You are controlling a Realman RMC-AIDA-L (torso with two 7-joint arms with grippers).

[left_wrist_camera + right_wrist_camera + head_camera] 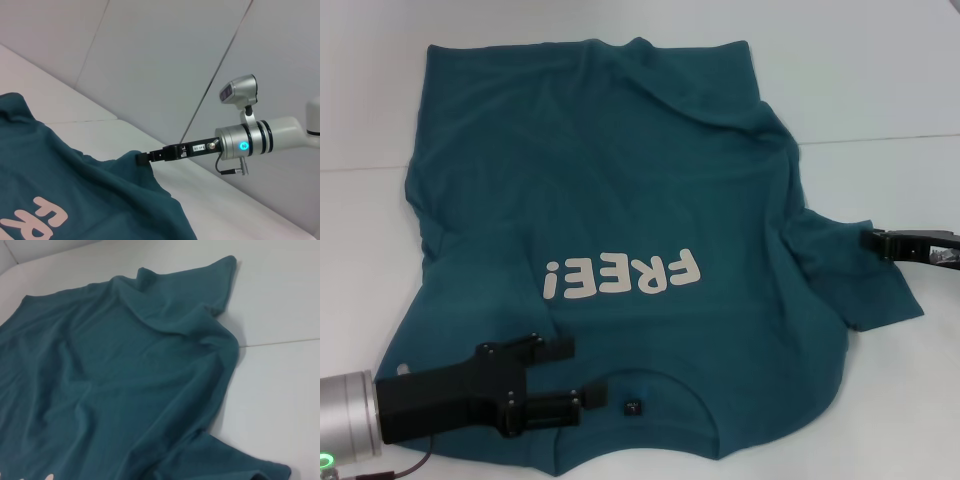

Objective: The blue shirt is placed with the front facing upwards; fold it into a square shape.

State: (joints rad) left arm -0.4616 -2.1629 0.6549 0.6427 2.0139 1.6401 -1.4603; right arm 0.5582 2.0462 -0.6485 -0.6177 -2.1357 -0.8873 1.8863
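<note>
Across the white table (pixel 880 80), filling most of the head view: the blue shirt (pixel 610 190), front up, collar nearest the robot and hem toward 12 o'clock. Cloth rumpled, with a ridge of folds running from the 1 o'clock corner of the hem down toward the sleeve at 3 o'clock. A table seam shows as a thin line passing under the shirt in its upper third.

Off-white "FREE!" lettering (pixel 623 276) sits just below centre, reading upside down from the robot's side. Small dark neck tag (pixel 632 407) at 6 o'clock, inside the round neckline.

Left gripper (pixel 565 378) at 7 o'clock, black, lying over the shoulder area beside the collar. Fingers spread, one above the other in the head view, apart from each other with cloth showing between them; whether they touch the fabric is hard to judge from this angle.

Right gripper (pixel 868 240) at 3 o'clock, at the edge of the sleeve. In the left wrist view its tip (pixel 142 158) meets the raised sleeve fabric and looks pinched onto the cloth, though the fingertips are small there. The sleeve is lifted slightly at that point.

Right wrist view shows shirt body, hem corner, sleeve and table.
</note>
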